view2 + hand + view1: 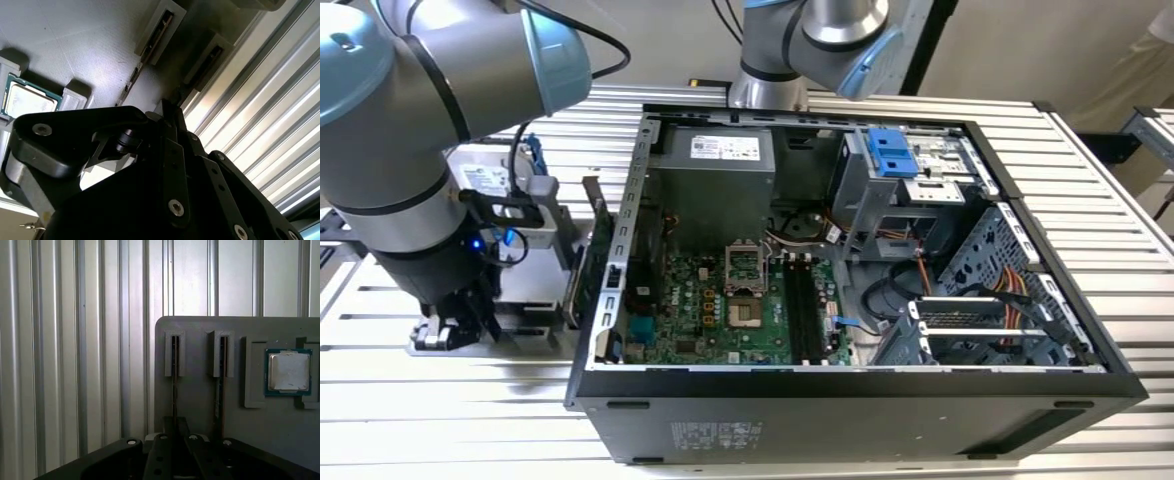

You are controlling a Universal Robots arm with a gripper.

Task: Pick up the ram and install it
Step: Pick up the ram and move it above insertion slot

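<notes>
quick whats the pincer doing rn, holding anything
pincer: down at the ram that stands on edge in the grey tray; it is shut

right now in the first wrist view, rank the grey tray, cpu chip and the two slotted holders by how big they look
1. grey tray, largest, though partly hidden
2. cpu chip
3. slotted holder and other slotted holder: alike, tied smallest

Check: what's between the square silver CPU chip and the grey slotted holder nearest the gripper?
A second grey slotted holder, standing on the same grey tray; the first wrist view shows it.
</notes>
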